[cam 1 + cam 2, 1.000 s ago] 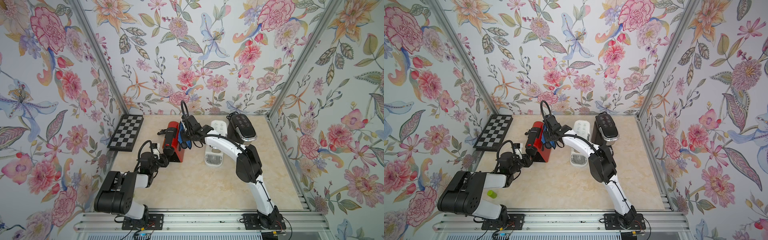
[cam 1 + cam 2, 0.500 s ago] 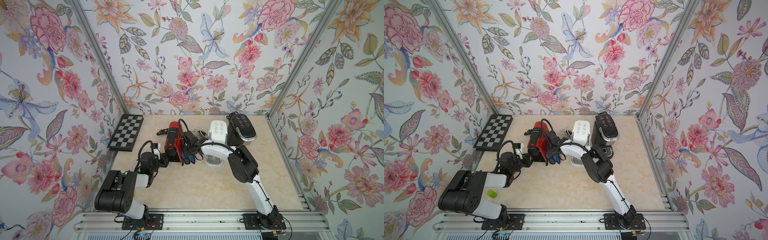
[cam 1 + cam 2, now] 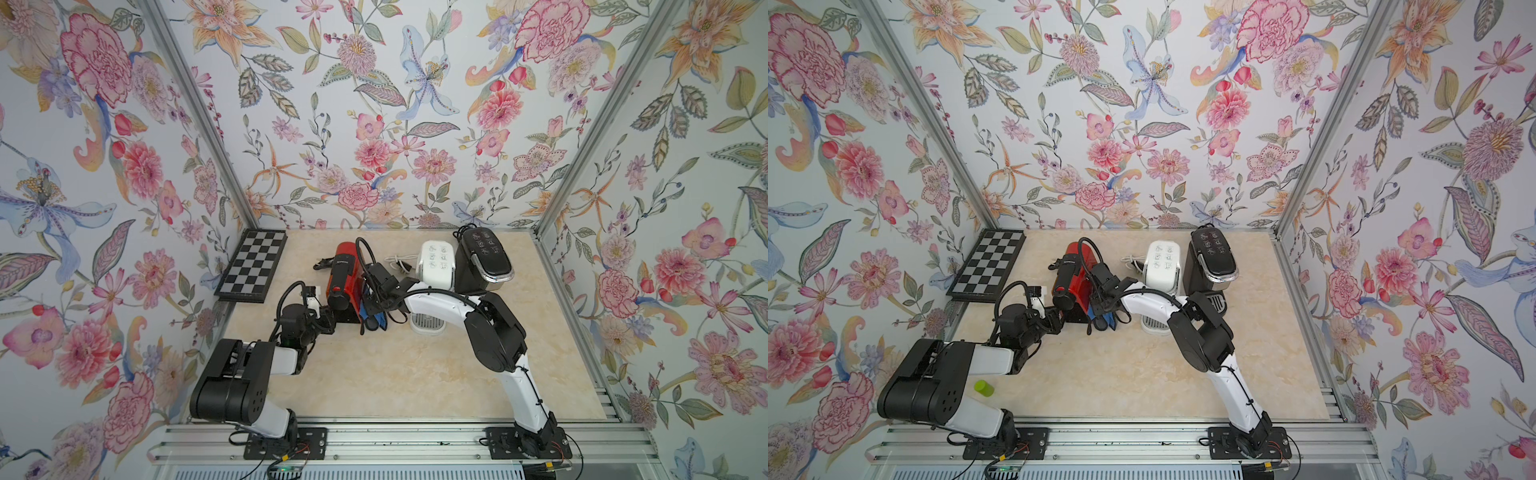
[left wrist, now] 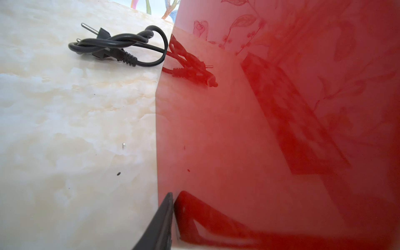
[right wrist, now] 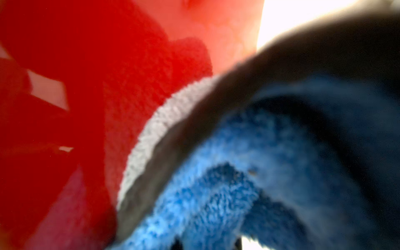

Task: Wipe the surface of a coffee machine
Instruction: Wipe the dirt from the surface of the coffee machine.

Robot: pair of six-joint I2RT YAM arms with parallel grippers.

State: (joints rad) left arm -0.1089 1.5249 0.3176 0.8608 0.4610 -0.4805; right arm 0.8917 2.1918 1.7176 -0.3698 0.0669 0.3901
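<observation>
So the right gripper (image 3: pixel 375 306) has dragged the cloth (image 3: pixel 376 321) along the machine (image 3: pixel 345 270) over the last second. It started up by the rounded back end and it's now down at the front, close to the table (image 3: pixel 374 374). That looks like one full stroke along the machine's right flank, so that side is probably about done, while the top and the left side look untouched so far. The right gripper is clamped tight on the cloth, and its wrist view is basically all blue fuzz pressed against red plastic. The left gripper (image 3: pixel 326 320) hasn't moved from the front left corner, likely bracing the machine so it doesn't skid. One finger (image 4: pixel 161 223) shows right beside the glossy red wall, but whether the jaws are pinching anything or just resting there can't be told. The machine sits upright, left of centre on the table, between the two arms. Its long axis runs back to front, rounded red end toward the rear wall and black nose pointing at the robot. Its cord (image 4: pixel 121 47) lies loose on the table to its left.
</observation>
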